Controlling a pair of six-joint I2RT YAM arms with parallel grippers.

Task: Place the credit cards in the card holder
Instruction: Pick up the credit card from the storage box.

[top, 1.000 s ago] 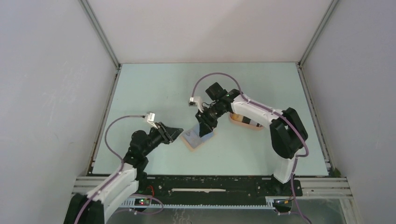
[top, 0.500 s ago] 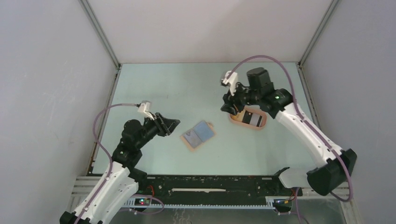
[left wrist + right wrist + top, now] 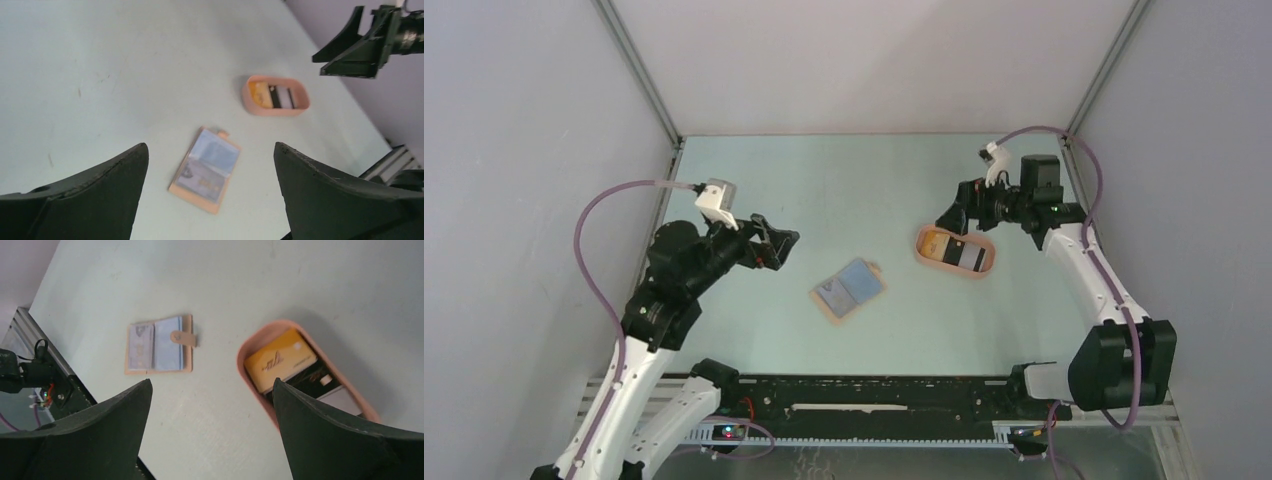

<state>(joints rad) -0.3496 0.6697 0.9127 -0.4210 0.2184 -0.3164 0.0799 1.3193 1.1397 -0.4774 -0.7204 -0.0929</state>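
The tan card holder (image 3: pixel 849 289) lies open and flat on the table, with pale blue-grey cards (image 3: pixel 152 345) showing in its pockets. A yellow credit card (image 3: pixel 280 360) and a black-and-white one (image 3: pixel 327 387) lie in the peach-pink tray (image 3: pixel 924 256). My left gripper (image 3: pixel 776 245) hovers open and empty, left of and above the holder (image 3: pixel 207 170). My right gripper (image 3: pixel 952 213) hangs open and empty just above the tray's far end, well apart from the holder. In the wrist views both the left gripper (image 3: pixel 210 146) and the right gripper (image 3: pixel 212 381) show wide gaps between their fingers.
The tray (image 3: pixel 250 102) sits right of the holder, with bare table between them. White walls with metal corner posts (image 3: pixel 639 70) enclose the table on three sides. A black rail (image 3: pixel 874 395) with the arm bases runs along the near edge.
Both arms have drawn back and up from the card holder. The right gripper swung right, to above the tray's far end. Both grippers opened wide, and the holder stays open on the table.
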